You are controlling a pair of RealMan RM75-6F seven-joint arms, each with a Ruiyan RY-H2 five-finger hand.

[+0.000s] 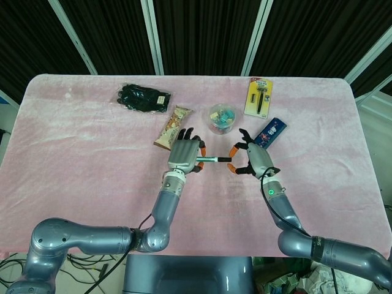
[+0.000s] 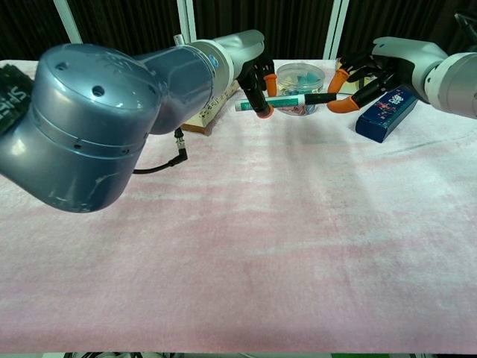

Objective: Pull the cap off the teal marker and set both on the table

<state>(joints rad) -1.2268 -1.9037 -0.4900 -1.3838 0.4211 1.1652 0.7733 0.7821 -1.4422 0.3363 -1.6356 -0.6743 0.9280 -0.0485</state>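
The teal marker (image 1: 211,159) (image 2: 279,102) is held level above the pink table, gripped in my left hand (image 1: 185,155) (image 2: 257,74). Its black cap (image 1: 225,159) (image 2: 320,98) is still on and points toward my right hand (image 1: 256,160) (image 2: 373,71). That hand's orange-tipped fingers are spread just above and below the cap's end. I see no finger closed on the cap.
Just behind the marker stands a round clear tub (image 1: 221,118) of small items. A blue box (image 1: 271,131) lies beside my right hand. Further back are a snack bar (image 1: 173,127), black gloves (image 1: 143,98) and a razor pack (image 1: 259,96).
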